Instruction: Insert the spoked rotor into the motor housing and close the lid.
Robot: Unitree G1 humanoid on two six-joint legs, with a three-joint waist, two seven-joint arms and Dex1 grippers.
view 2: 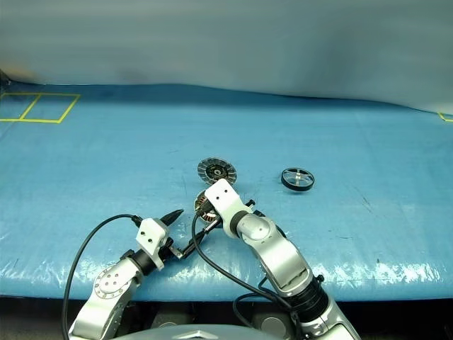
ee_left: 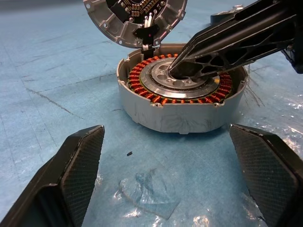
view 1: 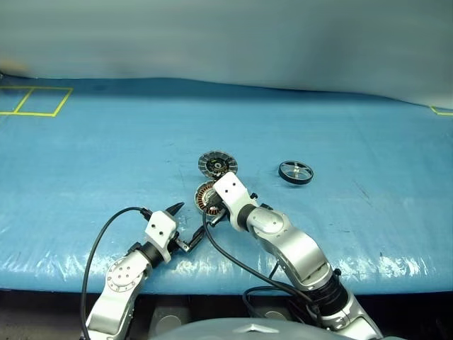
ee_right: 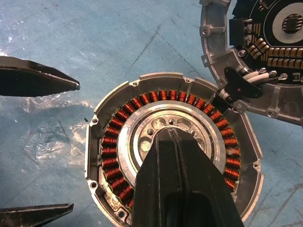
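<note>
The right gripper [ee_right: 173,135] hides the motor housing's [ee_right: 142,97] centre; the lid [ee_right: 215,56] is cut off at the frame's upper right.

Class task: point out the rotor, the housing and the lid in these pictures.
rotor [view 1: 296,172]: left eye view, on its hub.
housing [ee_right: 110,142]: right wrist view, on the copper coils.
lid [ee_left: 111,27]: left wrist view, on its grey rim.

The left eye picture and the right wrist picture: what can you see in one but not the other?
Left eye alone: the spoked rotor lying on the blue table, off to the right of the motor, and the yellow tape lines.
Right wrist alone: the motor housing's copper coils close up, with the shut right gripper over its centre.
Both: housing, open lid, and the open left gripper.
</note>
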